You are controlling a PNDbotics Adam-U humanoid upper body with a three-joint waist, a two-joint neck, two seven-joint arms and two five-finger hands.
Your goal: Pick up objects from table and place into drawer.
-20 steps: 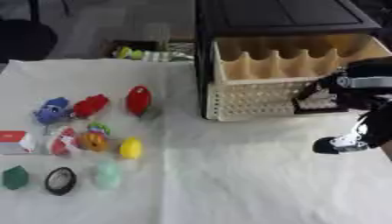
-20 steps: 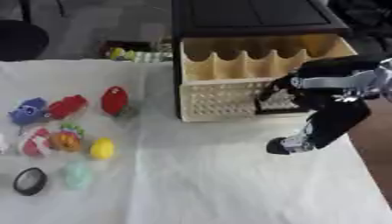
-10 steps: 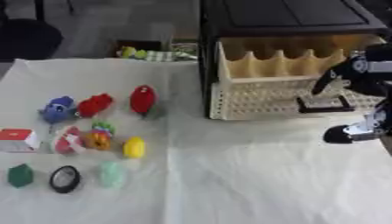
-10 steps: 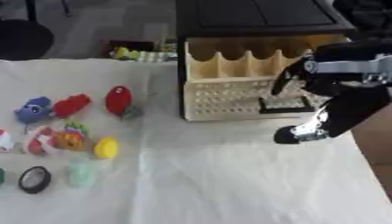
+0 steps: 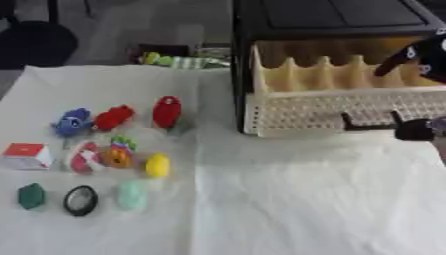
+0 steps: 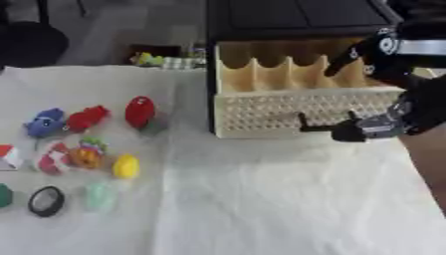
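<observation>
Several small toys lie on the white cloth at the left: a blue toy (image 5: pixel 71 122), a red toy (image 5: pixel 113 117), a red oval (image 5: pixel 167 111), a yellow egg shape (image 5: pixel 158 165), a black ring (image 5: pixel 80 200) and a pale green piece (image 5: pixel 132 194). The cream drawer (image 6: pixel 296 107) stands pulled out of the black cabinet (image 6: pixel 296 20); its inside has dividers. My right hand (image 6: pixel 366 129) hangs at the drawer's front, right beside the black handle (image 6: pixel 318 125); whether it touches the handle is unclear. The left hand is out of sight.
A red and white box (image 5: pixel 24 155), a dark green piece (image 5: pixel 31 195) and an orange and green toy (image 5: pixel 118 154) lie among the toys. Green and yellow things (image 5: pixel 174 61) sit beyond the cloth's far edge. Bare cloth (image 5: pixel 287 199) spreads before the drawer.
My right hand has moved a little at the drawer's front by the handle. The whole picture has shifted a little; the toys have not moved.
</observation>
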